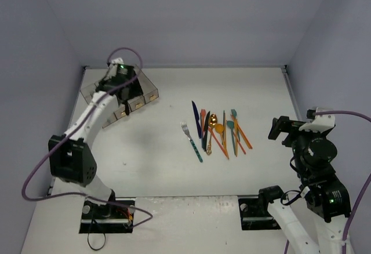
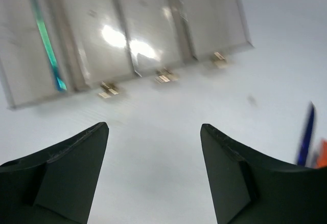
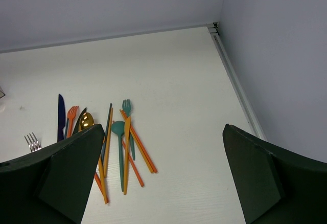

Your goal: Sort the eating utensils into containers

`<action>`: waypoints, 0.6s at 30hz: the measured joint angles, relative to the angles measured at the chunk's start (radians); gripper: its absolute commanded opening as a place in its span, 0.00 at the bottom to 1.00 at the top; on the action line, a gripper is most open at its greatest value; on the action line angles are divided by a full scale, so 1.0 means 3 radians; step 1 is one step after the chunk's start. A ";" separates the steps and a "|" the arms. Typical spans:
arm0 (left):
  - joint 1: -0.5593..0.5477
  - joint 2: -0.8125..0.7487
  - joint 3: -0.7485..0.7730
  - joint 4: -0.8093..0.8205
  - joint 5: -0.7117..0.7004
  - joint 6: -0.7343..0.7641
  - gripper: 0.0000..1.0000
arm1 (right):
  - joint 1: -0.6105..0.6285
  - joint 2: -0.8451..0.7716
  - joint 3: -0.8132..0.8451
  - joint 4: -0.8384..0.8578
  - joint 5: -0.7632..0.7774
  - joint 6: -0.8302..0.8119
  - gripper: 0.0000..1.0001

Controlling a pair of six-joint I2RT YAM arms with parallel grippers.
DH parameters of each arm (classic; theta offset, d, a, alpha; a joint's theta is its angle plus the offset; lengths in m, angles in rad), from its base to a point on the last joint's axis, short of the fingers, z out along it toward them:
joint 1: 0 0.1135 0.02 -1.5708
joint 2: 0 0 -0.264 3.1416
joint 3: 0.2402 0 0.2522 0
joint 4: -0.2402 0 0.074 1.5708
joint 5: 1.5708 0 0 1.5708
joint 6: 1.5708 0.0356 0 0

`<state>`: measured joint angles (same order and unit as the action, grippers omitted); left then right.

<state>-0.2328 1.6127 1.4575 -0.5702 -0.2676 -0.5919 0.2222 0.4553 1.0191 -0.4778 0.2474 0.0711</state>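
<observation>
One iridescent utensil (image 2: 47, 47) lies in an end bin of the containers (image 2: 204, 19), beyond the left jaws — apart, empty. The other eating utensils (image 3: 122, 147) lie piled on the table (image 3: 194, 96), ahead-left of the right jaws — wide, empty; nearly all the sorting is left.

Open table (image 1: 162, 149) separates the containers (image 1: 146, 84) from the eating utensils (image 1: 218, 130); the left arm (image 1: 93, 112) overhangs the containers.
</observation>
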 measured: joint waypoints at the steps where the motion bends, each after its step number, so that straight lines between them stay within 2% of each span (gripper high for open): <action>1: -0.0231 -0.0088 -0.0096 -0.0002 -0.0032 -0.0112 0.70 | 0.0000 0.0000 0.0000 0.0000 0.0000 -0.0001 1.00; 4: -0.0842 -0.0144 -0.0276 -0.0012 -0.0093 -0.0439 0.70 | 0.0000 -0.0001 0.0000 -0.0001 -0.0001 0.0001 1.00; 7: -0.1308 0.0021 -0.0334 -0.0038 -0.0158 -0.0779 0.70 | 0.0001 -0.0007 0.0000 -0.0003 -0.0004 0.0019 1.00; 11: -0.1619 0.0353 -0.0322 -0.0047 -0.0212 -0.1130 0.70 | 0.0010 -0.0048 -0.0015 -0.0007 -0.0008 0.0037 1.00; 18: -0.1891 0.1062 -0.0156 -0.0056 -0.0156 -0.1485 0.69 | 0.0053 -0.0136 -0.0034 -0.0018 -0.0031 0.0061 1.00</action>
<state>-0.8000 1.9314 1.4107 -0.5870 -0.3145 -1.0375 0.2382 0.4143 1.0089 -0.4831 0.2381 0.0895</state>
